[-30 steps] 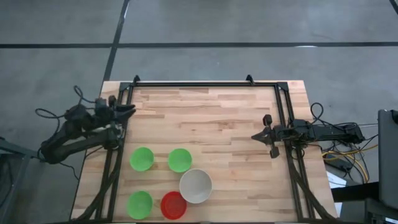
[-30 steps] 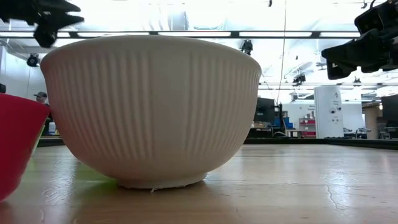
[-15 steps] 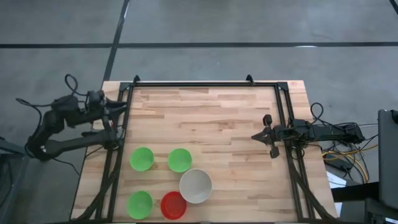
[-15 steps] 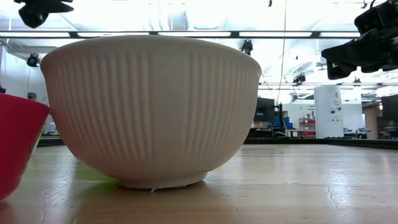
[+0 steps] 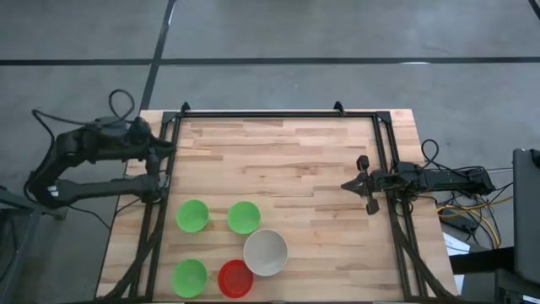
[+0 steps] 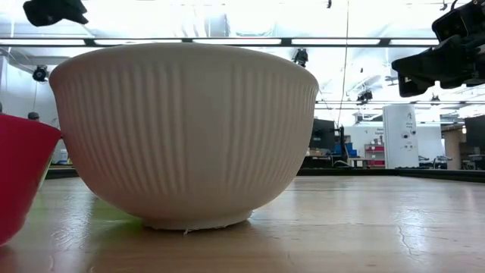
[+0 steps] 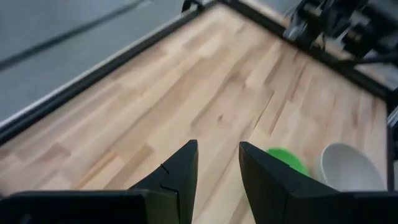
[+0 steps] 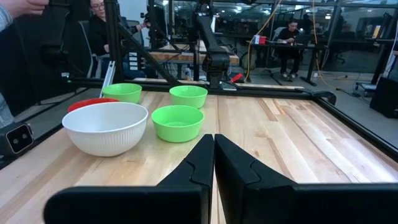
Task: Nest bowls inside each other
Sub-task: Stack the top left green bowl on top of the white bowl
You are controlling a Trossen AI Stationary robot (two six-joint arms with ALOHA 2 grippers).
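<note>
High view shows five bowls well apart from both grippers, none nested: three green bowls (image 5: 192,215), a red bowl (image 5: 235,279) and a ribbed white bowl (image 5: 266,252) just beside the red one. They look light, stiff and smooth plastic, likely slippery; pinching one wall at the rim seems the best hold. The left gripper (image 7: 216,163) hovers over bare wood with jaws parted and empty, the bowls ahead of it. The right gripper (image 8: 214,149) waits clenched, the bowls ahead of its fingertips. No labels or writing can be read.
</note>
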